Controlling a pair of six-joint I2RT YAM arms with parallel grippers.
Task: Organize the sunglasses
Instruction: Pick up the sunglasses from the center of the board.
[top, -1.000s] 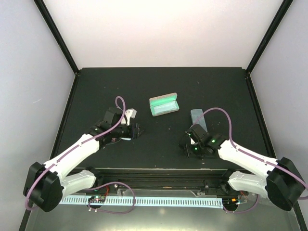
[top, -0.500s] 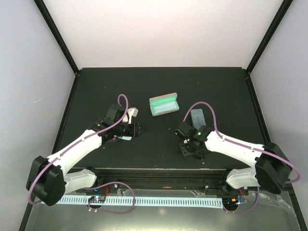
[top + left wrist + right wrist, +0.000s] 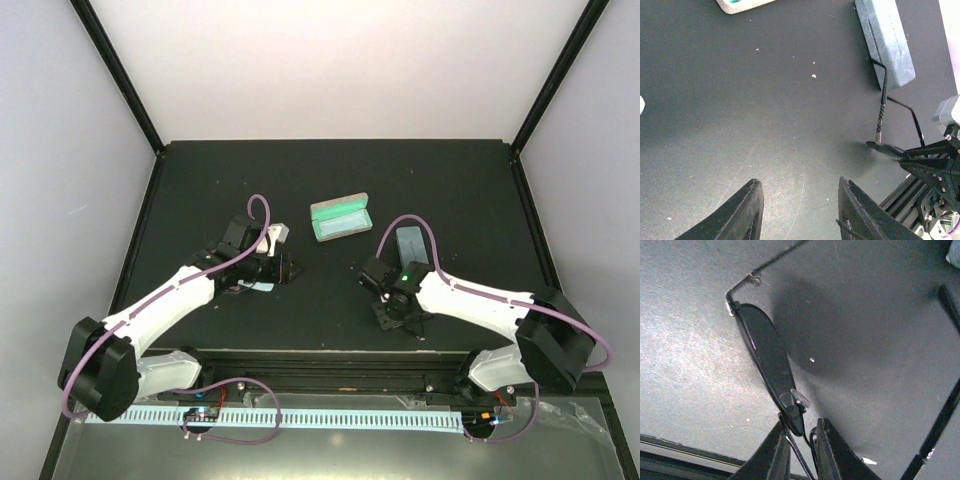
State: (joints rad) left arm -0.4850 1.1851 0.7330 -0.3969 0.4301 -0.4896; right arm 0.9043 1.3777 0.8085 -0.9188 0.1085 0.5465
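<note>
Hovering at left with the left gripper [image 3: 800, 185] spread and empty above the table [image 3: 740, 100]; pinching at right, via the right gripper [image 3: 801, 432], the bridge of the black sunglasses [image 3: 765, 350] lying near the blue-grey case [image 3: 887, 40]. Grasping step, seemingly; next calls for a level lift.

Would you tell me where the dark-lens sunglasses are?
The dark-lens sunglasses are right of centre, their bridge between the fingers of the right gripper in its wrist view, close to the blue-grey case.
</note>
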